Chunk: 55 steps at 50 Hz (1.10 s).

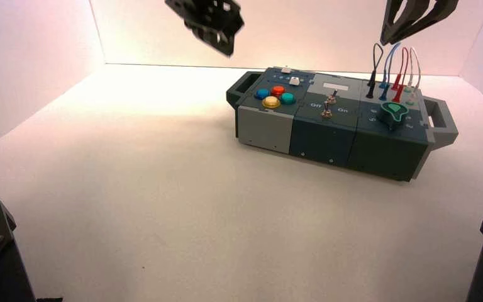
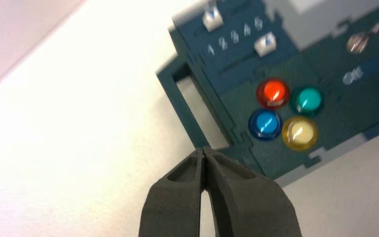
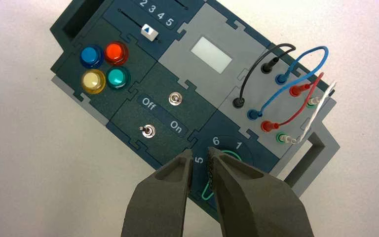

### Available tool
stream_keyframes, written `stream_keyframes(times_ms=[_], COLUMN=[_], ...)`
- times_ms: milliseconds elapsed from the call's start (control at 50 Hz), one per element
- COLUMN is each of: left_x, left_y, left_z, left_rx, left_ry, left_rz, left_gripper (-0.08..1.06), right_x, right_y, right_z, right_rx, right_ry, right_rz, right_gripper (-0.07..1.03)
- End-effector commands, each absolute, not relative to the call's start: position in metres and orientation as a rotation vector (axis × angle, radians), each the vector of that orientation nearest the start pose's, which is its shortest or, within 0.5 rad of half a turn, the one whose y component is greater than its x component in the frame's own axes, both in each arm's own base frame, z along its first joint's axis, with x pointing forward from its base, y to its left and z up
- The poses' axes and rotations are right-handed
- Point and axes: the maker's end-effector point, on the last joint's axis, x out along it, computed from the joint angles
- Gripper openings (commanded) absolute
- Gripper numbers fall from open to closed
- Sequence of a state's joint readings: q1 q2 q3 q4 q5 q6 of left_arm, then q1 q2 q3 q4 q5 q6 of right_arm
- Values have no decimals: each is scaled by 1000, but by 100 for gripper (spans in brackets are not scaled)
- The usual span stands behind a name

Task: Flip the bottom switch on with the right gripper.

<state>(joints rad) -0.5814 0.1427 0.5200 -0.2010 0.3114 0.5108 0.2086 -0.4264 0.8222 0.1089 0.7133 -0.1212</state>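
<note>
1. Nearest me, the pale tabletop (image 1: 163, 207) fills the lower half of the high view, evenly lit and smooth but for a few specks.
2. Past it, right of centre, sits the box, turned slightly. My target, the bottom switch (image 1: 326, 113), is the nearer of two metal toggles; in the right wrist view its lever leans to the "Off" side.
3. The right gripper (image 1: 387, 41) hangs at the frame's upper right. Its fingertips stand a little apart with nothing between them. I judge I'm at the approach: next I need to bring them over to the lever, clear of the green knob (image 1: 393, 113) and wires (image 1: 397, 72), then push it towards "On".
4. The left gripper (image 1: 229, 55) waits at upper centre, fingers together, empty.
5. Farthest off, plain pinkish walls (image 1: 289, 31) close in the space.
</note>
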Motion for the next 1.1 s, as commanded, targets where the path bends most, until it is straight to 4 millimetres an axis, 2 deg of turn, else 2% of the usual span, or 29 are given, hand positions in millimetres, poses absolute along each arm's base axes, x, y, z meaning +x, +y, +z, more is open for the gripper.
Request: stream_keyframes(times_ms=[20,140,440,740,1100], left_x=[368,372,391,410,418], left_y=[-256,-260,-272,-285,-291], left_z=[86,74,75,66,55], left_rx=[544,554,574,571,566], left_ry=[850,886,853,849,858], left_rz=[-751,-759,-771,-771,-771], left_gripper=[-3,-3,-3,-3,-3], right_x=[284,284,284,285,285], right_y=[75,75,75,75,75], right_z=[164,163,162,158,158], right_rx=[-114,-114,-115,-119,-122], right_ry=[1063,1066,1071,1091,1087], right_rz=[280,280,280,280,281], right_gripper=[18,18,18,18,18])
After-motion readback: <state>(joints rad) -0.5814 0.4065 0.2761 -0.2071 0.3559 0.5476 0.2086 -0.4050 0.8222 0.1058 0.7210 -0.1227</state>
